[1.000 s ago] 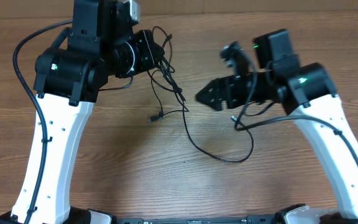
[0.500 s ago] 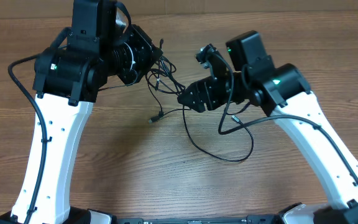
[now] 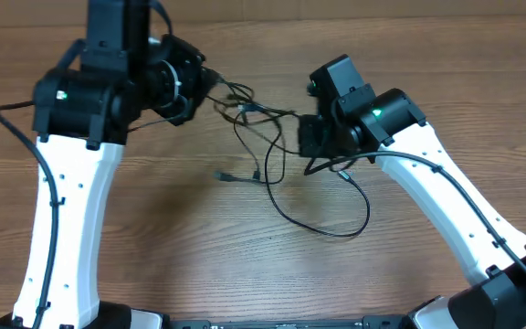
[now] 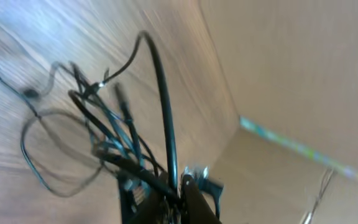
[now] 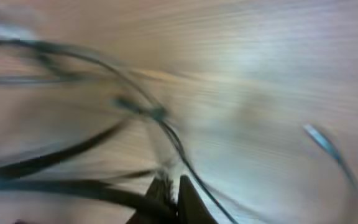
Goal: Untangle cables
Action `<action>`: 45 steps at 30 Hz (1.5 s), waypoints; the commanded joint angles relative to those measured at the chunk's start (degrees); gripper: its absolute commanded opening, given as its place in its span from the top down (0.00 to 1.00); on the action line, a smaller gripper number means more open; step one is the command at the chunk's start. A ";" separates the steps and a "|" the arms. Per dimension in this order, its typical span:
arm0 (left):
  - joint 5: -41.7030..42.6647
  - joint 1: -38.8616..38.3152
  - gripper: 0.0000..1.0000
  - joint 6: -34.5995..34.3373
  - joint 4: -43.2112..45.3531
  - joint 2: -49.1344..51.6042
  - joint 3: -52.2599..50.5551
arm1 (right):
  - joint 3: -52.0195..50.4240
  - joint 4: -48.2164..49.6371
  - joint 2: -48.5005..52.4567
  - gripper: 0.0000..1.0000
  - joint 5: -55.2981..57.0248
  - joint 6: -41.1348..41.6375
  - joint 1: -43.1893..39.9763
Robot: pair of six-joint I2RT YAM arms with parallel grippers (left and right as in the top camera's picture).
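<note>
Tangle of cables (image 3: pixel 245 108) is held taut at upper centre of frame, pinched by closed left gripper (image 3: pixel 201 84) and closed right gripper (image 3: pixel 305 137). Loose loop is laid across table (image 3: pixel 181 256), lower centre.

Light wooden tabletop with plain tan boards behind it.
The table (image 3: pixel 153 233) is light brown, its fine grain running side to side under soft, even light. A smooth beige panel (image 4: pixel 291 56) rises at the far edge and meets a second tan surface (image 4: pixel 272 186) along a seam marked by a bright streak.
</note>
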 commanded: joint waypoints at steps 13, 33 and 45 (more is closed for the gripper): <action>-9.11 3.74 0.96 16.50 -3.96 -0.39 0.20 | -0.09 -12.55 -1.92 0.83 14.01 9.44 -3.21; 0.87 1.60 0.96 18.45 -4.31 -0.33 0.17 | 8.52 5.97 0.72 0.48 -14.43 -20.24 9.73; 0.24 0.61 0.96 18.51 -5.18 0.00 0.07 | 8.59 10.99 3.37 0.62 -15.15 -18.21 10.54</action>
